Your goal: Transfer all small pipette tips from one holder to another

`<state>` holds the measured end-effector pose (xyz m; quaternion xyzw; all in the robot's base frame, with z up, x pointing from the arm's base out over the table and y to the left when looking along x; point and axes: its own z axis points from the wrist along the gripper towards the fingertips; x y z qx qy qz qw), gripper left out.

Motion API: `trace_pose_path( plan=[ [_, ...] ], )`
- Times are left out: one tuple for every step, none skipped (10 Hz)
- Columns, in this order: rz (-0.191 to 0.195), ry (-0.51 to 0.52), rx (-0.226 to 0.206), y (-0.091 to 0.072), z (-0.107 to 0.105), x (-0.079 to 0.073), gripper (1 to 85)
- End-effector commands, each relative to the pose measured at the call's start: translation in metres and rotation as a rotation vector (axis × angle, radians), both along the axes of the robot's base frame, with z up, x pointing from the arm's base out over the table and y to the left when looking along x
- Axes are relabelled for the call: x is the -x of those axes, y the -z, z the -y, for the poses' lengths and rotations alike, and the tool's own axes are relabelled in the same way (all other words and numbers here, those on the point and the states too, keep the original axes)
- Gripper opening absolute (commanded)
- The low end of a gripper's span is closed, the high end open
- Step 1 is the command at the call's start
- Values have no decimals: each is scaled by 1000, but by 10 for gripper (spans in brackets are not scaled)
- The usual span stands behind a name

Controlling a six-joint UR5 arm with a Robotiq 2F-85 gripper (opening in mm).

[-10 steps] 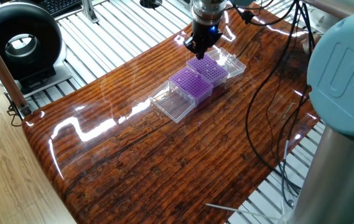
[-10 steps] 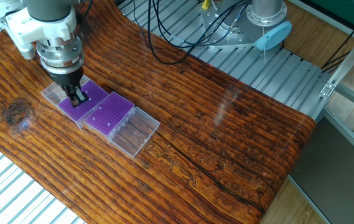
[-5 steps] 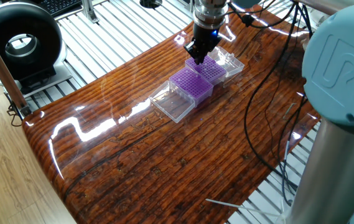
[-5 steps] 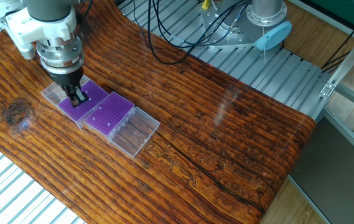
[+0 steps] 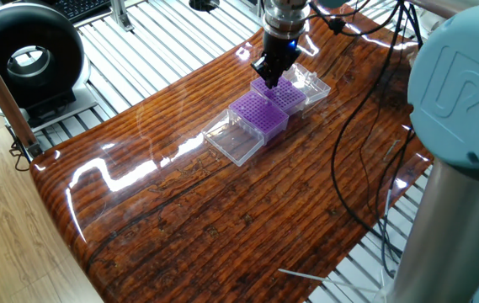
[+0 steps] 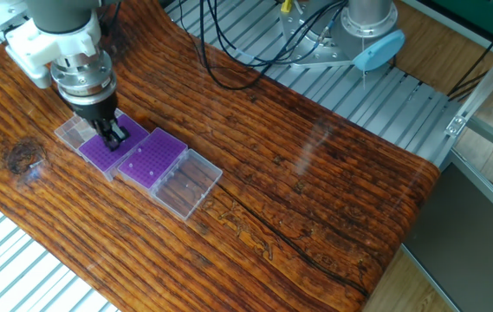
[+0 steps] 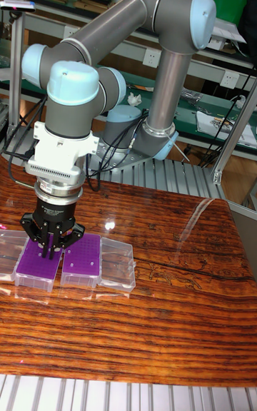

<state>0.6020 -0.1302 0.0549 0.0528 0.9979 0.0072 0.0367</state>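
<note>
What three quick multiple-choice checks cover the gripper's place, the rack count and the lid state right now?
1. The gripper is over: A) the rack farther from the open clear lid lying beside the racks B) the bare wood C) the black ring lamp.
2. Purple racks on the table: A) one B) two C) four.
3. The clear lid beside the near rack is: A) shut over the grid B) lying open C) missing.

A: fingertips sit above the far rack.
B: two purple grids sit side by side.
B: it lies flat on the wood.
</note>
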Motion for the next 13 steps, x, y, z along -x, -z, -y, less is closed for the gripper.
trace_pose_path(
  plan=[
    [-5, 4, -9, -1, -2, 1, 190],
    [-11, 10, -10, -1, -2, 2, 190],
    [-17, 19, -9, -2, -4, 4, 190],
    [-18, 33, -2, -3, -10, 4, 190],
    [-17, 57, -10, -8, -22, 3, 193],
    [-21, 74, 0, -14, -31, 4, 193],
    [-26, 88, 1, -17, -40, 6, 193],
    [-26, 88, -7, -18, -47, 7, 197],
    [-14, 88, -15, -16, -56, 6, 217],
    [-5, 82, -10, -15, -58, 3, 223],
    [1, 72, -11, -12, -58, -1, 223],
    [14, 71, -12, -10, -59, -6, 223],
    [23, 65, -7, -7, -57, -11, 223]
  ],
)
